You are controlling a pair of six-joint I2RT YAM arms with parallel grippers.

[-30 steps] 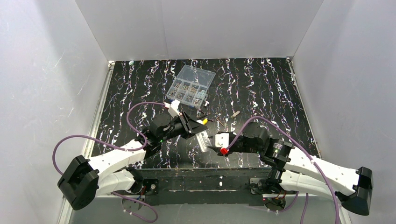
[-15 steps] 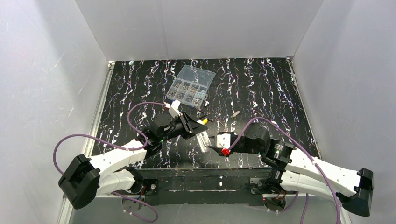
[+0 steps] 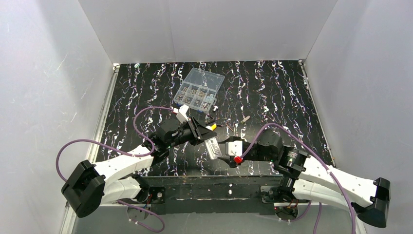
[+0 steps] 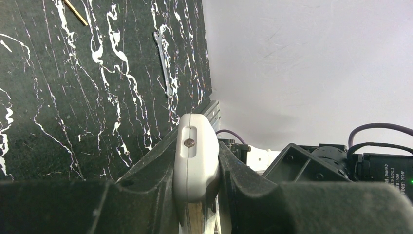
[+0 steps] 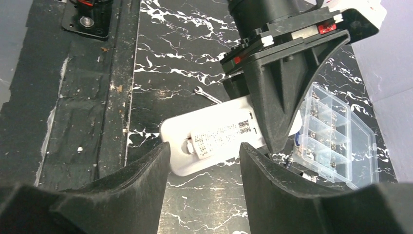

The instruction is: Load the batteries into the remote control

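Note:
The white remote control (image 3: 213, 147) is held off the table by my left gripper (image 3: 200, 132), which is shut on its far end. In the left wrist view the remote (image 4: 196, 161) is clamped edge-on between the two black fingers, a screw showing in its end. In the right wrist view the remote (image 5: 214, 136) shows its labelled back and a small recess at its free end. My right gripper (image 5: 203, 151) is open, and its fingers stand on either side just below that free end without touching it. It is empty. No loose batteries are clearly visible.
A clear compartment box (image 3: 198, 91) of small metal parts lies beyond the grippers, also in the right wrist view (image 5: 336, 136). A yellow-handled screwdriver (image 3: 213, 126) lies by the left gripper. A small wrench (image 5: 207, 95) and a small cylinder (image 3: 246, 119) lie on the black marbled table (image 3: 272, 92).
My right arm has shifted slightly, its wrist a little nearer the table's front edge. My left gripper and the remote have stayed put.

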